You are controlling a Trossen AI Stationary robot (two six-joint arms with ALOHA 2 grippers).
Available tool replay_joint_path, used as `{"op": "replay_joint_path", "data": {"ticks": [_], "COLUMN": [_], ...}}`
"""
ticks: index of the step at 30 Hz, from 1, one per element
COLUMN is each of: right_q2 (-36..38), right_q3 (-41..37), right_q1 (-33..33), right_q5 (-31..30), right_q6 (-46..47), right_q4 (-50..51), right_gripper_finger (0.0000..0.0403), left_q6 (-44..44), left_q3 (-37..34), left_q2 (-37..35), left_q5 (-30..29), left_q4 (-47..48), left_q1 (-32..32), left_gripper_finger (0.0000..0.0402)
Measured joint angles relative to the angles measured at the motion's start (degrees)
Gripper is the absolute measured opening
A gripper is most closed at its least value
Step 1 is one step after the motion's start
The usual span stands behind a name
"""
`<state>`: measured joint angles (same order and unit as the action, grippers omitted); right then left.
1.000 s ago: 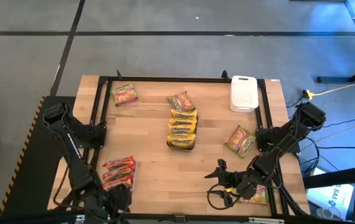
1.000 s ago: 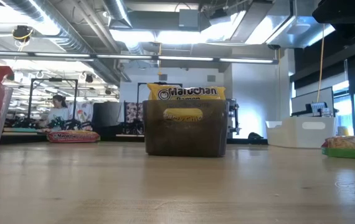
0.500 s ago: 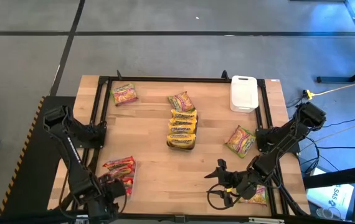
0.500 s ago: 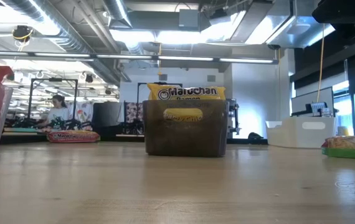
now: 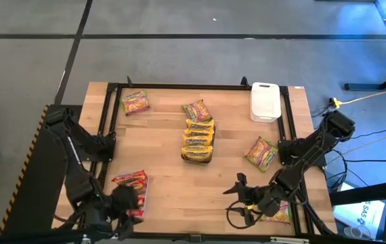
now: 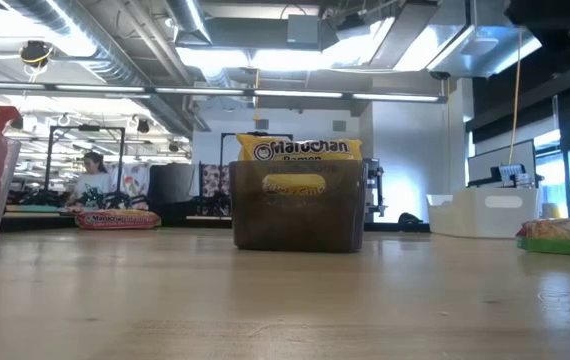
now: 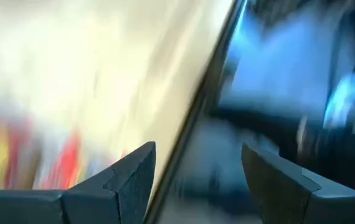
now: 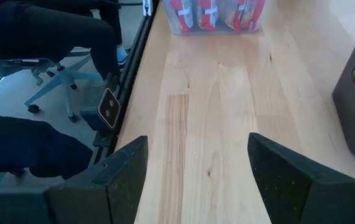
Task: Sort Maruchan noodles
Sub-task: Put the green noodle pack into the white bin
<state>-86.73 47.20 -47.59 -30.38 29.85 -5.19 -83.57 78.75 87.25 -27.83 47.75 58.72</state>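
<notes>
High view: your left gripper (image 5: 122, 203) sits jaws parted, empty, over the red noodle packets (image 5: 131, 181) in their clear tray. Your right gripper (image 5: 237, 201) waits released, a green packet (image 5: 261, 153) well beyond it. Risk (a judgement): closing now would meet only air.

The surface (image 5: 166, 176) is pale wood with a darker grain streak, framed by black rails (image 5: 200, 86). The middle dark tray (image 5: 198, 154) looks brown and translucent, and holds yellow-orange packets (image 5: 198, 139) lettered in black. The clear tray (image 5: 131, 190) at the near left holds red packets (image 5: 129, 179) with yellow and white marks. The loose packets, one far left (image 5: 135, 102), one behind the dark tray (image 5: 197, 110) and one to the right (image 5: 261, 153), are green with pink. The far-right tray (image 5: 265, 101) is white. Both arms, left (image 5: 71, 152) and right (image 5: 308, 152), are black. The floor (image 5: 179, 54) is grey with black lines.
</notes>
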Motion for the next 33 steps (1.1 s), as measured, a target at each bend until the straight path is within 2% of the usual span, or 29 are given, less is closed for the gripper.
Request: {"op": "replay_joint_path", "data": {"ticks": [3, 5, 9, 11, 16, 21, 26, 33], "right_q2": [2.18, 3.91, 8.56, 11.25, 17.06, 17.42, 16.02, 16.01], "right_q3": [0.00, 0.00, 0.00, 0.00, 0.00, 0.00, -0.14, -8.17], "right_q1": [0.00, 0.00, 0.00, 0.00, 0.19, 3.71, 10.03, 23.66], "right_q5": [0.39, 0.41, 0.41, 0.47, 1.67, 6.19, 9.16, 16.96], "right_q6": [0.13, 1.76, 9.17, 15.07, 35.21, 51.30, 54.73, 46.14], "right_q4": [2.70, 5.85, 16.50, 23.90, 46.83, 66.28, 73.45, 68.78], "right_gripper_finger": [0.0253, 0.0253, 0.0253, 0.0253, 0.0253, 0.0253, 0.0253, 0.0253], "left_q6": [5.65, 10.66, 20.35, 22.80, 26.60, 30.84, 34.69, 36.14], "left_q3": [1.04, 1.11, 1.10, 0.67, -1.00, -1.03, -1.03, -1.01], "left_q2": [0.03, 0.03, 0.52, 1.89, 8.46, 16.52, 22.76, 26.91], "left_q5": [-18.17, -26.39, -29.72, -29.13, -18.23, -10.10, -6.65, -4.56], "left_q4": [-5.74, -11.09, -17.03, -19.21, -22.50, -27.93, -34.66, -37.00], "left_q1": [-0.57, -1.25, -4.42, -6.77, -13.97, -19.76, -23.41, -26.25], "left_gripper_finger": [0.0231, 0.0231, 0.0231, 0.0231, 0.0231, 0.0231, 0.0231, 0.0231]}}
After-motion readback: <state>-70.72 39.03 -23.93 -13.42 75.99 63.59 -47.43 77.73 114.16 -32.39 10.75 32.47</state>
